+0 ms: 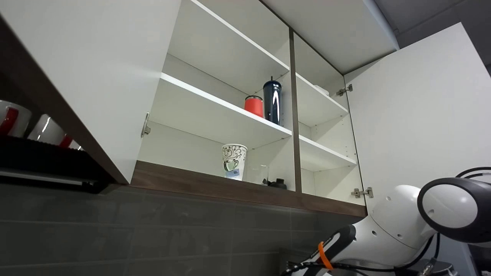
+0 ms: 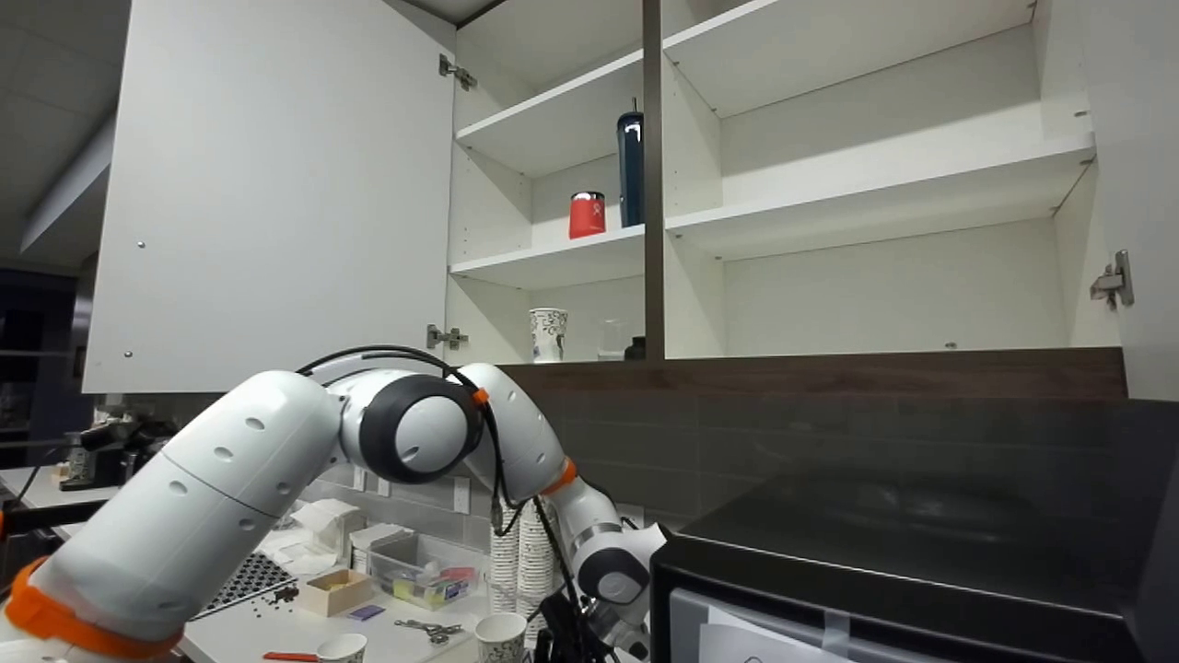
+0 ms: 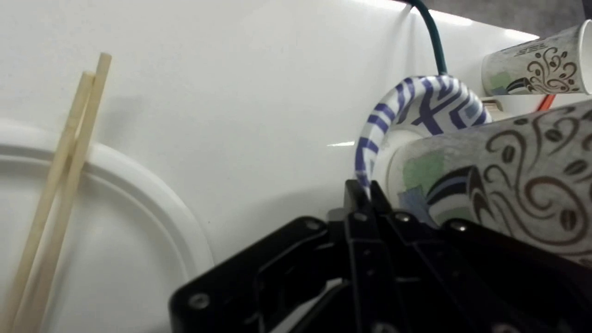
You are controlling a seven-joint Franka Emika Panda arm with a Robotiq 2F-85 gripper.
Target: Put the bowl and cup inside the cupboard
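The bowl [image 3: 425,106], white with purple stripes, stands tilted in the wrist view. My gripper [image 3: 365,190] is shut on its near rim; the bowl's right side is hidden behind a printed paper tumbler. Whether the bowl touches the white table cannot be told. The white cupboard [image 1: 215,178] has its doors open in both exterior views [image 2: 884,373]. The arm reaches low beneath it, and the black gripper shows only in part at the bottom edge of an exterior view [image 2: 555,617]. The squat printed mug with a handle is out of view or hidden.
A printed paper tumbler [image 3: 508,185] is close beside my right finger. A white plate [image 3: 152,185] with chopsticks [image 3: 64,171] is at the left. In the cupboard are a tapered tumbler [image 1: 234,161], red tumbler [image 1: 253,107] and dark bottle [image 1: 272,101]. A black appliance [image 2: 884,580] stands beside the arm.
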